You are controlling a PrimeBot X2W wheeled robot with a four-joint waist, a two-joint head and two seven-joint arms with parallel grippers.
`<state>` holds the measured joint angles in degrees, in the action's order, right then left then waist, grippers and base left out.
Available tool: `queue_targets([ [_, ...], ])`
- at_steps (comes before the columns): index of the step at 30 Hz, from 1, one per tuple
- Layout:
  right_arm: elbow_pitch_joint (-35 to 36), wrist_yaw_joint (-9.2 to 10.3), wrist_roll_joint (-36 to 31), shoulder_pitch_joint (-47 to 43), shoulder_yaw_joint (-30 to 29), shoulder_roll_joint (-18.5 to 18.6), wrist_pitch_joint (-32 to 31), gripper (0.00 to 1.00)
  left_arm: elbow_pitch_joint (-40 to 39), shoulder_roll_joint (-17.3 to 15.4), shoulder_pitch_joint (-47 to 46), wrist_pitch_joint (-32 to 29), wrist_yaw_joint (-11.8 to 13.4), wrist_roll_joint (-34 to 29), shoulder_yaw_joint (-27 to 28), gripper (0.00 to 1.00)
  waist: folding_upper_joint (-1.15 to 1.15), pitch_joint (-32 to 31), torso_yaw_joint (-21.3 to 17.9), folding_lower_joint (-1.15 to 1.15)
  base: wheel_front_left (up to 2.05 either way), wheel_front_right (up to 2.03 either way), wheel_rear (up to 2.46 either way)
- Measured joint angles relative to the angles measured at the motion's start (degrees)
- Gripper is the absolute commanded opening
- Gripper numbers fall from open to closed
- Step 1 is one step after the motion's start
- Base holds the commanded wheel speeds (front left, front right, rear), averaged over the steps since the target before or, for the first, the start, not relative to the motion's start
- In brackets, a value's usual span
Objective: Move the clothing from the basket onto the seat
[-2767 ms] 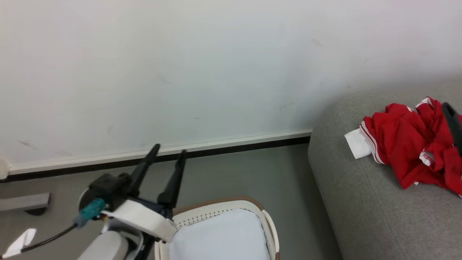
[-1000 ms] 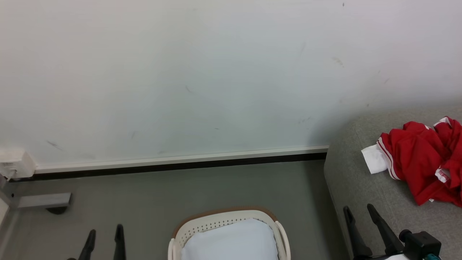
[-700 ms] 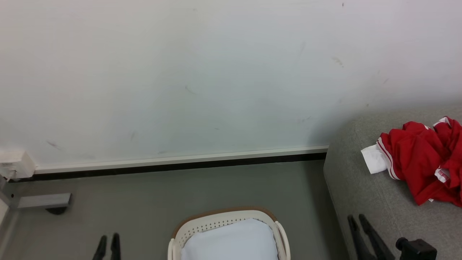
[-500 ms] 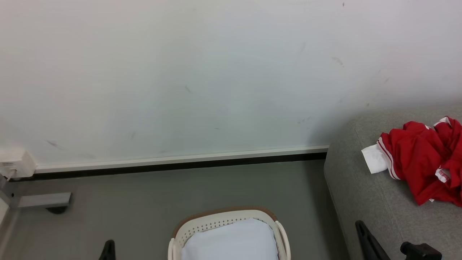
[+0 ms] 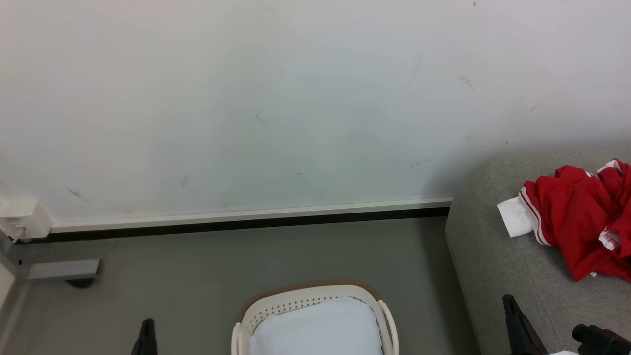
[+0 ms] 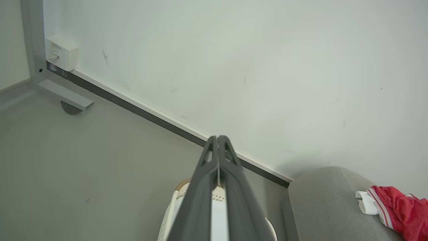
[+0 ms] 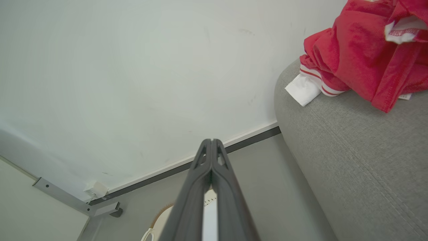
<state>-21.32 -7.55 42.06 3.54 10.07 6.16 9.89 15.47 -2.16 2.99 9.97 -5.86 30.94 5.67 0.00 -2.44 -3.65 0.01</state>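
Red jersey (image 5: 577,222) lies crumpled on the grey seat (image 5: 498,276), its white sleeve end (image 5: 515,217) pointing toward the seat's edge on the basket's side. It is well apart from the basket (image 5: 305,292) on the floor (image 5: 222,266), which holds its pale lining (image 5: 318,328). A small white tag (image 7: 399,31) on the jersey carries red print too small to read. The white box (image 6: 62,53) low on the wall bears faint grey lettering, also illegible. Both the left gripper (image 6: 218,138) and the right gripper (image 7: 211,140) have their fingers pressed together, holding nothing. A second ago both pairs of fingers stood spread and higher in the head view; now their tips sit at its bottom edge. The jersey has kept its place on the seat.
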Motion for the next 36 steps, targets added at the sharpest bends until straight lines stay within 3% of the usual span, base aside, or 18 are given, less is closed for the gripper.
queue_targets([
  [36,3.02,0.0,22.58,1.11,-7.39,-1.34,-7.4,0.0,-0.87,-0.13,-4.05,-7.44,-0.25,27.71,0.37,0.0,0.0,0.81,1.22,0.0,0.0,0.0,0.0],
])
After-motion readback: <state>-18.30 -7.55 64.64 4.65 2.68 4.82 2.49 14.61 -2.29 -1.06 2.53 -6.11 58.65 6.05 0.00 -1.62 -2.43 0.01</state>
